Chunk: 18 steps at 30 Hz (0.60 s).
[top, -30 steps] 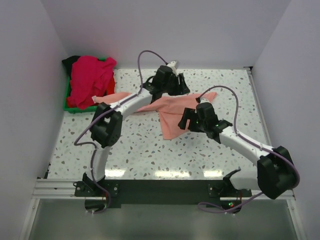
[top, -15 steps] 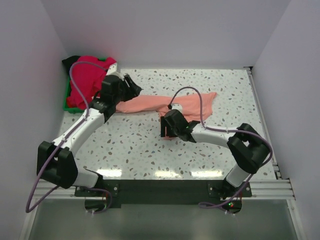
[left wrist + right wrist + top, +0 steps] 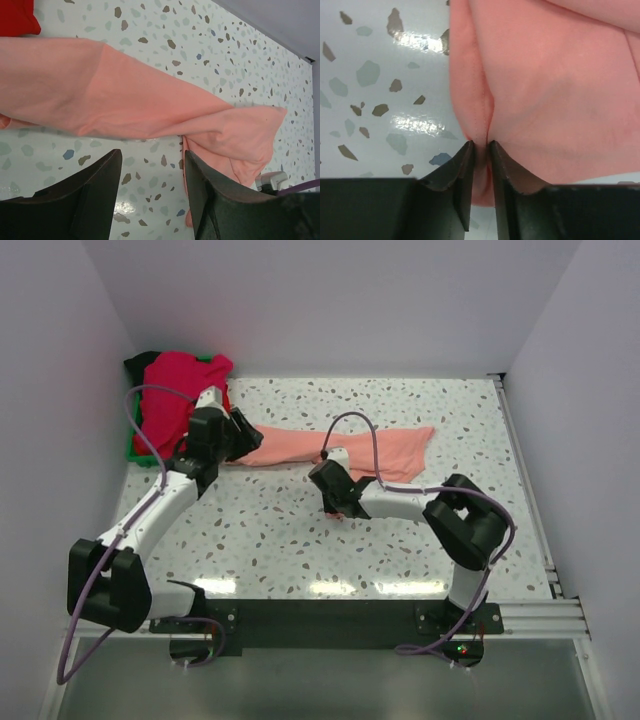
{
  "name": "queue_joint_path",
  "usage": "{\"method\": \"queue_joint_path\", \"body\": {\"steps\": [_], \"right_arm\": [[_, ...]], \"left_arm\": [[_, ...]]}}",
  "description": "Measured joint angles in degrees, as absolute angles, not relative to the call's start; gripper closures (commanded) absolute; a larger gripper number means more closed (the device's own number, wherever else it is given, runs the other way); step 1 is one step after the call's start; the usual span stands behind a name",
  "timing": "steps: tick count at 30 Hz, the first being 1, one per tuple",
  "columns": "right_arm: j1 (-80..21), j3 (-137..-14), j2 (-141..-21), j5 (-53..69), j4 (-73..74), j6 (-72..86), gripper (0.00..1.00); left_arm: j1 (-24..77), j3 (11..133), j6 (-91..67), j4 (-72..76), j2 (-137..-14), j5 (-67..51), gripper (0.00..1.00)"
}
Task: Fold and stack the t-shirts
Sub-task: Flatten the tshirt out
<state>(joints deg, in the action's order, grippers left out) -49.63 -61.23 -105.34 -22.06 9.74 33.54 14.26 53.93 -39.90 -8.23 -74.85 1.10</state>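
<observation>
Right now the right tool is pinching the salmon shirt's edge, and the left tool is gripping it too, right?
Not quite. The left tool is open and grips nothing, as the left wrist view shows. The right tool is pinching the salmon shirt at its edge.

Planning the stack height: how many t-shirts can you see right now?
4. A salmon-pink t-shirt lies stretched on the table; a magenta t-shirt sits on top in the green tray, a red t-shirt beside it, a black t-shirt behind. More may be hidden underneath.
</observation>
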Motion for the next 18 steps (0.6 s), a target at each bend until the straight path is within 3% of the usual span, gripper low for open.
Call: {"method": "queue_joint_path", "body": {"steps": [2, 4, 9, 18], "right_arm": [[-49.6, -61.3, -105.3, -23.2, 10.8, 33.5, 0.95], [-49.6, -61.0, -104.3, -24.3, 12.6, 33.5, 1.0], [-47.7, -56.8, -94.4, -25.0, 20.1, 33.3, 1.0], [-35.4, -57.4, -67.2, -25.5, 29.9, 30.4, 1.0]], "left_arm": [[14.3, 53.0, -40.0, -8.2, -74.7, 1.1, 0.44], [14.3, 51.9, -40.2, -8.2, -74.4, 1.1, 0.46], [14.3, 49.1, -41.5, -8.3, -73.3, 1.1, 0.49], [14.3, 44.8, -42.9, -8.2, -71.2, 0.9, 0.53]]}}
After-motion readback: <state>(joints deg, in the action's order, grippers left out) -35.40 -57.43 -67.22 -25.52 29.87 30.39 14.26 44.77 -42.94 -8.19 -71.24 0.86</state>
